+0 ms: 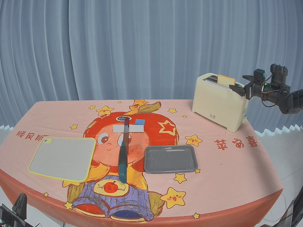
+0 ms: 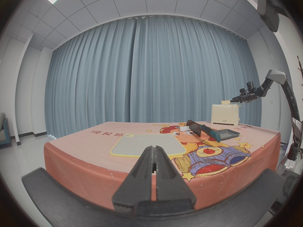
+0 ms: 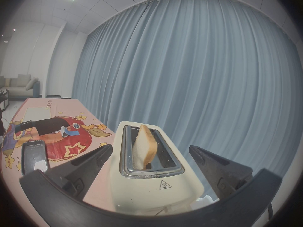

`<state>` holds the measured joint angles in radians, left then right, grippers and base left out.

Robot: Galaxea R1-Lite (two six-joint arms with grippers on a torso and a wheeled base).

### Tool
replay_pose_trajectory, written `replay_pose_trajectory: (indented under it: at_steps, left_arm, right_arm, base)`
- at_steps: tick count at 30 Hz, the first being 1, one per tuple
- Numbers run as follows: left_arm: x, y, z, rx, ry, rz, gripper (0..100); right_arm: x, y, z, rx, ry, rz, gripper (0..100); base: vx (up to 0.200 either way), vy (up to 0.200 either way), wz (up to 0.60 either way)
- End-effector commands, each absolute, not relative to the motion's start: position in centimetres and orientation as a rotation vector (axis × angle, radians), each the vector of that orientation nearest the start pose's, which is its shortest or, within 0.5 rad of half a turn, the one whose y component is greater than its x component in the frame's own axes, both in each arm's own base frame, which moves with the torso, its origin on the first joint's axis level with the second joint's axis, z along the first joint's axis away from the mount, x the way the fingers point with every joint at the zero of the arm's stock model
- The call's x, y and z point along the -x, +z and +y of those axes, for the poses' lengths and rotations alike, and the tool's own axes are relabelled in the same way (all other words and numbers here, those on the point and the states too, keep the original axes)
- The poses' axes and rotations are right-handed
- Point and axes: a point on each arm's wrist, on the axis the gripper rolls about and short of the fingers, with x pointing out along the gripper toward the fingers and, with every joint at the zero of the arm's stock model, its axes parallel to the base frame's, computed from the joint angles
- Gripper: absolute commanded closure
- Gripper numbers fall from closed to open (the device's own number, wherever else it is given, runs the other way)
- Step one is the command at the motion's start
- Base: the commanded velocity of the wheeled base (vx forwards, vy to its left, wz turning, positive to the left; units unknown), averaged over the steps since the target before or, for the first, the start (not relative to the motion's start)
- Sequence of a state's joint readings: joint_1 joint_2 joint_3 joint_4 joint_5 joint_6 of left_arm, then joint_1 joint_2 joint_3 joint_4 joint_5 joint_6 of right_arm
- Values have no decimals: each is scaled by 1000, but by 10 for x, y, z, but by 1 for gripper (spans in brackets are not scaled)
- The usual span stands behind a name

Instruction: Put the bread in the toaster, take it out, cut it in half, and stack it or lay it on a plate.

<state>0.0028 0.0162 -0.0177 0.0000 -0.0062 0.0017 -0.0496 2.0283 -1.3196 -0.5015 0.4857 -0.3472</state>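
On the top of the toaster (image 3: 148,193), beside the slots, a black warning triangle (image 3: 165,184) with rising wavy lines is printed. A small dark maker's mark (image 1: 212,116) is set low on its front face. On the tablecloth (image 1: 221,180), three large red characters (image 1: 235,143) are printed near the right side and a second group of red characters (image 1: 31,134) near the left. A short line of dark script (image 1: 111,187) is written across the apple on the cartoon figure's overalls. A small blue oval label (image 1: 123,118) is drawn above its forehead, with lettering too small to be made out.
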Motion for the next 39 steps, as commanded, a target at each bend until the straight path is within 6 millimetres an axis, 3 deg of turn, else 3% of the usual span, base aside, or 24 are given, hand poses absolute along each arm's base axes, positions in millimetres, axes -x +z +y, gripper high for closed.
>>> replay_pose_trajectory:
  at_steps: [1,7,19,25,34,39]
  left_arm:
    - [23,75,0,-2,-3,0,100]
    - [23,75,0,-2,-3,0,100]
    - [23,76,0,-2,-3,-2,100]
    - [23,75,0,-2,-3,0,100]
    - [23,75,0,-2,-3,0,100]
    - [23,75,0,-2,-3,0,100]
  right_arm:
    - [-403,205,-10,290,441,102,0]
    - [-379,222,-8,172,373,104,0]
    - [-339,218,-9,84,351,163,0]
    - [-305,224,-9,36,313,171,0]
    - [-272,214,-9,33,234,174,0]
    - [-259,191,-13,-54,203,127,0]
  base:
    - [0,0,0]
    - [0,0,0]
    - [0,0,0]
    - [0,0,0]
    - [0,0,0]
    - [0,0,0]
